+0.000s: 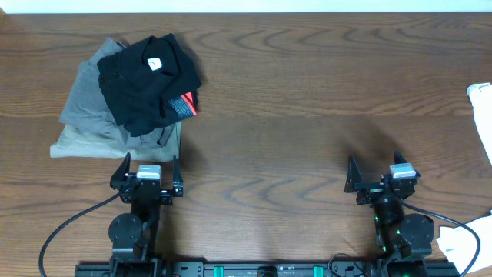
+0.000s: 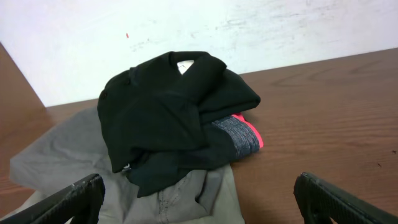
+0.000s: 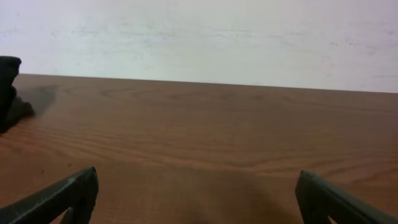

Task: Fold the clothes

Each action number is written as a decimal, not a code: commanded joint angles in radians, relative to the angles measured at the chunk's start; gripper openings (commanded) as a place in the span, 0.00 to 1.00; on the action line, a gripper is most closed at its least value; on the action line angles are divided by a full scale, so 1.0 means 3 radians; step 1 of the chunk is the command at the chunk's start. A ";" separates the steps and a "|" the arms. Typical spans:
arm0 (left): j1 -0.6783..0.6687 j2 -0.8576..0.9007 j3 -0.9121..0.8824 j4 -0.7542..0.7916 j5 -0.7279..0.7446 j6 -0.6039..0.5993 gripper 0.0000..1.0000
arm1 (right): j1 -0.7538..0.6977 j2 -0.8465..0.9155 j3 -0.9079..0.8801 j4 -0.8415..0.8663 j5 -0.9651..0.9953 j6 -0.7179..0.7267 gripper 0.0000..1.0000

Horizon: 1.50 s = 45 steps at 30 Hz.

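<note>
- The dark wood-grain table [image 1: 292, 92] runs wall to wall in the overhead view; both wrist cameras show a scuffed white wall [image 3: 199, 37] behind its far edge.
- Far left lies a crumpled black garment [image 1: 150, 73] with a red-pink band [image 1: 187, 104] showing at its edge. It rests on top of the grey folded garments [image 1: 88, 115].
- A white cloth [image 1: 482, 108] lies at the table's right edge, cut off by the frame and well apart from both arms. No print is visible on it.
- Another white scrap [image 1: 461, 245] sits beside the right arm's base; I cannot tell what it is.
- The left gripper [image 1: 151, 160] is just below the grey pile, with its jaws spread wide and nothing between them.
- The right gripper [image 1: 373, 159] is likewise spread and empty above bare wood.
</note>
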 commanded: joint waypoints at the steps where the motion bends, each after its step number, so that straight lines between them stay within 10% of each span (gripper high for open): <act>1: 0.0001 -0.0018 -0.0058 -0.0106 -0.0013 0.0042 0.98 | 0.0029 0.0010 -0.0005 -0.0017 0.0034 0.0042 0.99; 28: 0.0001 -0.0018 -0.0058 -0.0103 0.0055 0.0038 0.98 | 0.0029 0.0010 -0.0005 0.0095 0.0070 0.0029 0.99; 45: -0.0001 0.0183 0.0262 -0.0086 0.0275 -0.0646 0.98 | 0.0025 0.0048 0.0144 0.0215 -0.0701 0.0045 0.99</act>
